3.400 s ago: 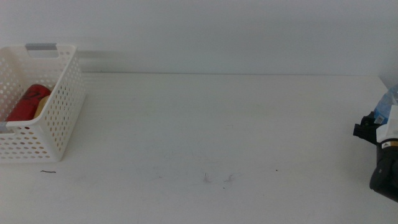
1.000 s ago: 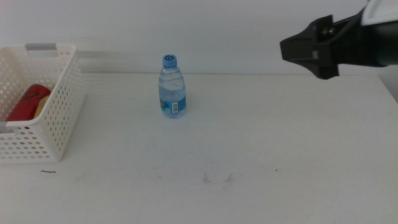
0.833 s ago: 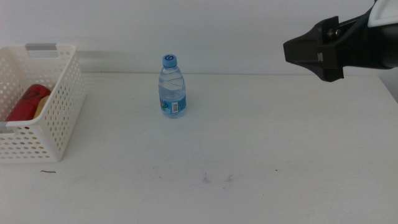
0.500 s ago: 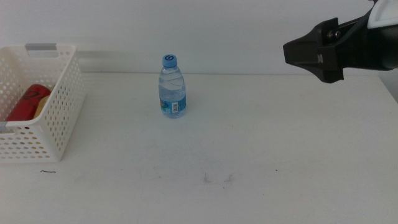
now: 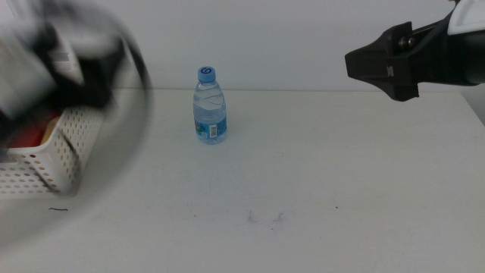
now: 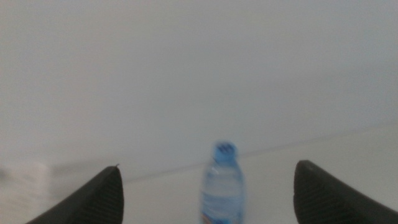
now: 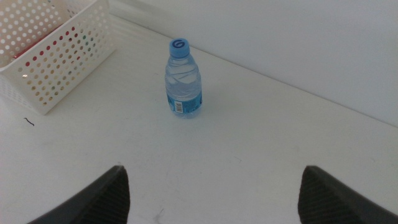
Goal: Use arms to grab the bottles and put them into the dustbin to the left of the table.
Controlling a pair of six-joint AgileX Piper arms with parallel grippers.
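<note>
The water bottle stands upright on the tabletop, well apart from the dustbin. The left claw — a motion-blurred shape above the dustbin in the middle view — is spread wide and empty, facing the bottle. The right claw hangs high on the bottle's far side from the dustbin, also wide open, gripping nothing.

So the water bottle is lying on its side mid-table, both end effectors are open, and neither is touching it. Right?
Not quite: the water bottle stands upright, blue cap on top, as the middle view shows. The rest holds: the left end effector and the right end effector are both open and clear of it.
</note>
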